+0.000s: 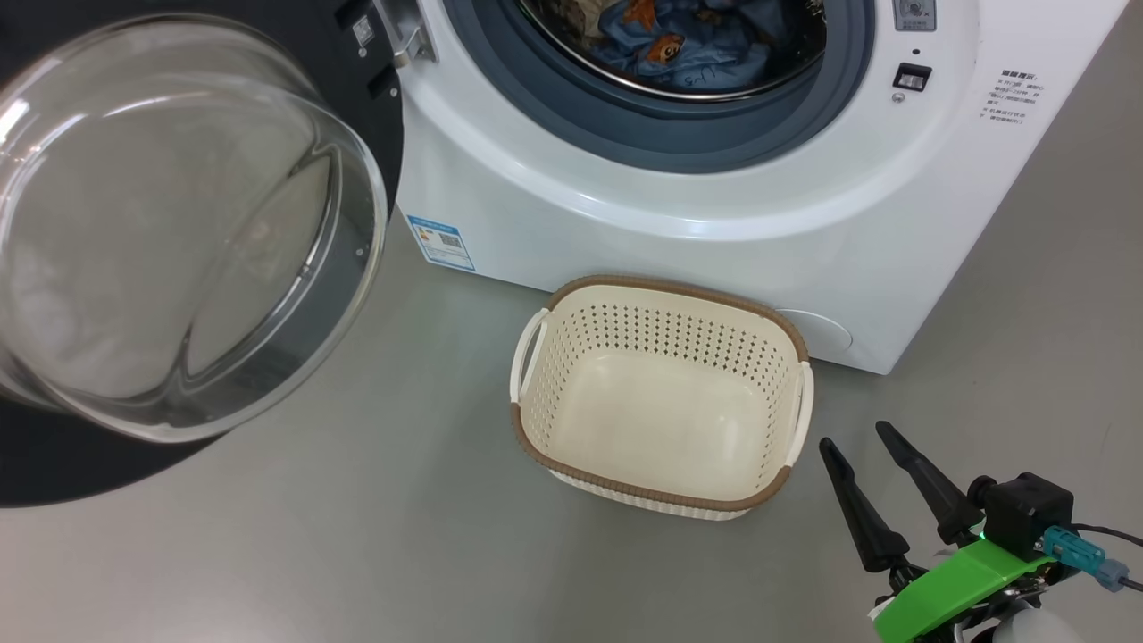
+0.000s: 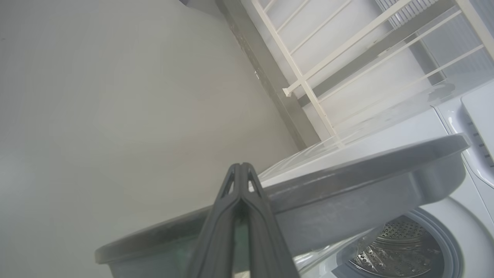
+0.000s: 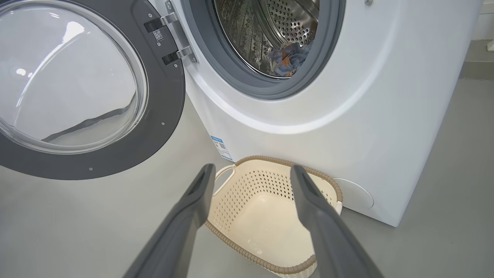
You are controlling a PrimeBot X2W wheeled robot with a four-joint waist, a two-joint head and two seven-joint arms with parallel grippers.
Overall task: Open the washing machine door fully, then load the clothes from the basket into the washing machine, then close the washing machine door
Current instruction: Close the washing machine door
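Note:
The washing machine door (image 1: 179, 223) hangs wide open on the left, its glass bowl facing me inside the black ring. In the steel drum of the white washing machine (image 1: 714, 214) lie the light blue printed clothes (image 1: 688, 45). On the floor in front stands the basket (image 1: 665, 288), with nothing inside. My right gripper (image 1: 855, 436) is open, low to the basket's right, holding nothing. In its wrist view the right gripper (image 3: 252, 168) points at the basket (image 3: 247, 251), with the clothes (image 3: 287, 60) above. My left gripper (image 2: 240, 166) is shut, close by the door's grey edge (image 2: 347, 185); whether they touch I cannot tell.
Grey floor lies all around the machine and basket. A white railed rack (image 2: 308, 77) stands against the wall beyond the machine. A small blue label (image 1: 440, 241) and a round service flap (image 1: 817, 330) sit low on the machine's front.

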